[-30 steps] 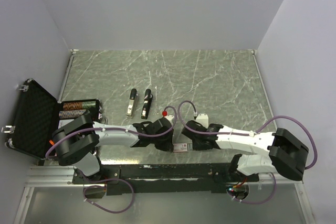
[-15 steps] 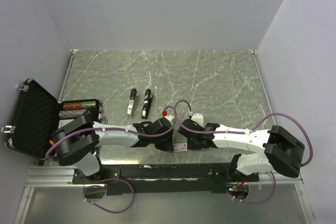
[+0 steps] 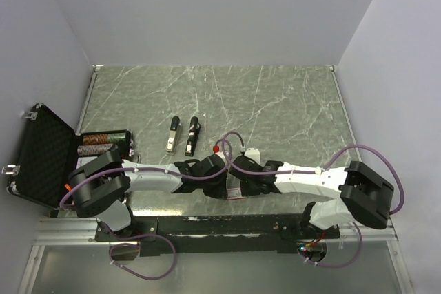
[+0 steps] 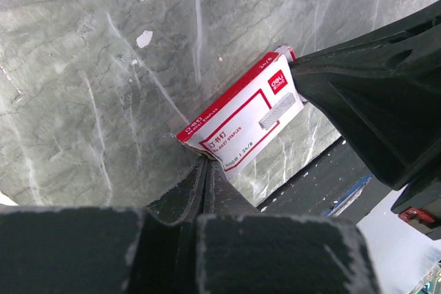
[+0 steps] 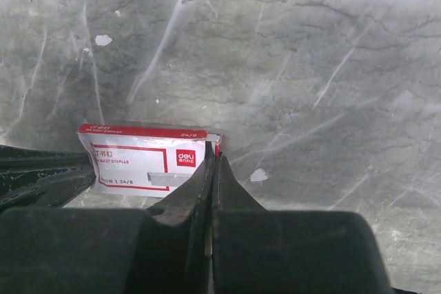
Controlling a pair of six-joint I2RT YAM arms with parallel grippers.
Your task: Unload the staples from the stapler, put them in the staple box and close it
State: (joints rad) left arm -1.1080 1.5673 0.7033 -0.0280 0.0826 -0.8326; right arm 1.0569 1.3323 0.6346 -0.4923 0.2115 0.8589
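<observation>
Two black-and-silver staplers lie side by side, closed, on the marbled table, left of centre. No staples show; they are hidden or out of view. Both grippers meet at the near edge over a small red-and-white box. My left gripper is shut, with its tips against the near left corner of the box. My right gripper is shut too, its tips pressed to the right end flap of the box. Nothing else sits between either pair of fingers.
An open black case with foam lining stands at the left edge, with dark items beside it. The table's near edge and a black rail lie just in front of the box. Grey walls close in the table on three sides.
My right arm has slid left, bringing its gripper up against the box beside the left gripper. The left arm and the staplers have not moved.
</observation>
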